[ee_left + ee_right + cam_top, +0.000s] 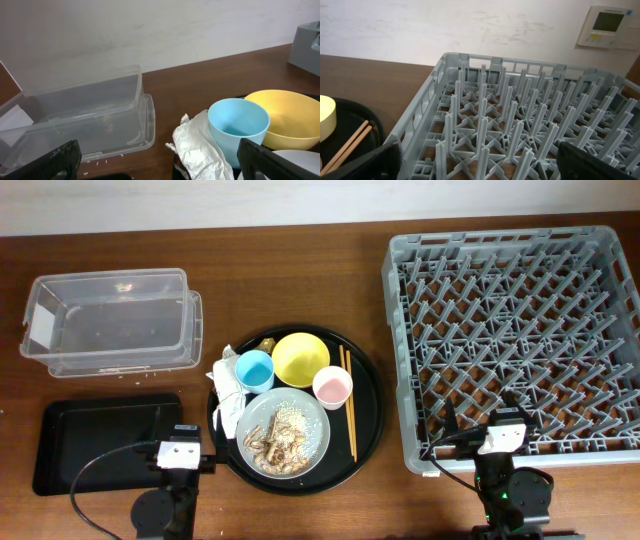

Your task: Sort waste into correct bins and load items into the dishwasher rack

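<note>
On a large round black tray stand a yellow bowl, a light-blue cup, a pink cup and a pale plate holding beige food scraps. A crumpled white napkin lies at the tray's left edge, and a brown-gold wrapper behind the blue cup. My left gripper is open and empty, raised at the front, left of the tray. The left wrist view shows the napkin, blue cup and bowl ahead. My right gripper is open and empty at the front edge of the grey dishwasher rack.
The clear tub stands at the back left, also in the left wrist view. The shallow black tray lies in front of it. Wooden chopsticks lie on the round tray's right side. A few rice grains lie by the tub.
</note>
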Available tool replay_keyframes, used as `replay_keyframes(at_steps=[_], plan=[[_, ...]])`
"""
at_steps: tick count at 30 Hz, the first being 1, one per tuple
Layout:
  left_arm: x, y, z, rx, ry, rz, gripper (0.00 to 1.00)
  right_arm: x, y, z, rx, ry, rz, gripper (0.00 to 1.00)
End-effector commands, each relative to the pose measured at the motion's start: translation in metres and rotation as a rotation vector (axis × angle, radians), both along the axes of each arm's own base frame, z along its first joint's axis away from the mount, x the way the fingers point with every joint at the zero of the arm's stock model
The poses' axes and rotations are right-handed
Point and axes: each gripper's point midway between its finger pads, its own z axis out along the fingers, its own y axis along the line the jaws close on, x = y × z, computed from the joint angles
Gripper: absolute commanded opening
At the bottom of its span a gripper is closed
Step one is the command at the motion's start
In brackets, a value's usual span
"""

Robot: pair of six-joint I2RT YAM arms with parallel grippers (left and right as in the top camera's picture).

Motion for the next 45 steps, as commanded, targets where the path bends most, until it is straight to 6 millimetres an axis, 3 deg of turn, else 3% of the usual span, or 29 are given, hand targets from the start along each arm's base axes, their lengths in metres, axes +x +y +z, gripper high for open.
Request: replay_keyframes(at_steps=[1,41,43,45], plan=[[0.0,0.002,-0.002,0.016,0.001,0.008,0.99,0.0,-0.003,-0.004,-0.004,0.008,-0.012,0.99],[0.0,0.002,-0.002,0.016,0.001,0.008,0.99,0.0,-0.003,-0.004,-0.004,0.008,-0.012,0.99],[0.0,-0.003,-0.002,0.013,-0.002,-0.022,0.99,0.0,-0.003,-0.004,-0.004,0.008,-0.012,0.99],[-0.004,-0.034,0.003,-0.08,-0.012,-0.197,0.99,0.0,-0.003,-0.004,-0.004,0.008,-0.012,0.99]])
